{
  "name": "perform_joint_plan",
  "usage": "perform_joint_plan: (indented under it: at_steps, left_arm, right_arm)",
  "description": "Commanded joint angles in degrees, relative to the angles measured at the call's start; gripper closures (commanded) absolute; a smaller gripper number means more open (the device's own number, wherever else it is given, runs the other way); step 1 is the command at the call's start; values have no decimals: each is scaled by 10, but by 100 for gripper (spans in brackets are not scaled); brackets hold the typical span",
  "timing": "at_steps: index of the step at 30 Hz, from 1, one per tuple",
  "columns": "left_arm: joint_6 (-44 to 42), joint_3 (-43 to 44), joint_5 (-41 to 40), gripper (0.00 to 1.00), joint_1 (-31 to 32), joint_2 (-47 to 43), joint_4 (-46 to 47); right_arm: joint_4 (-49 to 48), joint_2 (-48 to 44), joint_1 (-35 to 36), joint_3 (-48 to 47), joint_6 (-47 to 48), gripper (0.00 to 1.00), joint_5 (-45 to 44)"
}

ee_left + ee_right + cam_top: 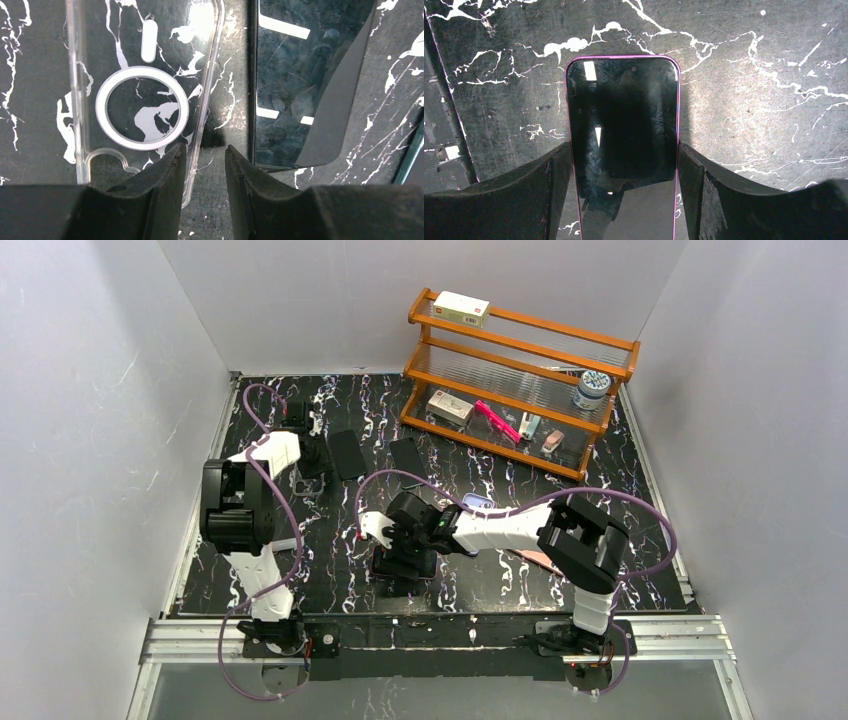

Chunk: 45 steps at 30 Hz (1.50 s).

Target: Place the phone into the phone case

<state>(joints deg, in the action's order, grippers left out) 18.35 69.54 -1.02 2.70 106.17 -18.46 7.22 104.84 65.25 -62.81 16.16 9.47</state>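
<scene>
Right wrist view: stretched low across the counter (749, 125), the right jaws clamp the long sides of a pink-rimmed phone (624, 140), its dark, glossy screen facing up and its lower end cut off. The left jaws hover narrowly parted and empty over the edge of the clear case (100, 50), which lies flat with its top out of frame.

Black worktop (749, 115), veined all over in white! The phone (623, 125): glossy black screen, magenta rim. The phone case (145, 107): clear, white ring. Behind the case, an orange-brown rack (520, 358).
</scene>
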Motion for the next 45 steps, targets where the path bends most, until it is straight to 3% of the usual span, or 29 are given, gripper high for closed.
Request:
perform_joint_plan:
  at_steps: [1,5,8,13,19,25,32,45]
  left_arm:
    - [-11,21,-16,68,2,14,-10]
    - [-12,16,-21,75,2,25,-14]
    - [-14,16,-20,88,2,27,-22]
    - [-10,20,-31,100,3,8,-50]
    - [-18,7,-11,100,6,-54,-65]
    - [-74,-40,-28,100,64,-153,-67]
    - [-127,-84,114,100,122,-223,-69]
    - [-177,-158,204,100,263,-269,-34]
  right_arm:
    - [-10,-34,-2,7,-9,44,-2]
    - [-13,-42,-3,13,-9,45,-6]
    - [-14,-46,-2,16,-10,45,-8]
    - [-15,-56,-3,20,-11,45,-9]
    - [-9,-78,-3,25,-13,46,-21]
    - [12,-123,-4,28,-23,46,-37]
    - [53,-199,-4,36,-44,47,-63]
    - [96,-378,-4,76,-98,48,-57]
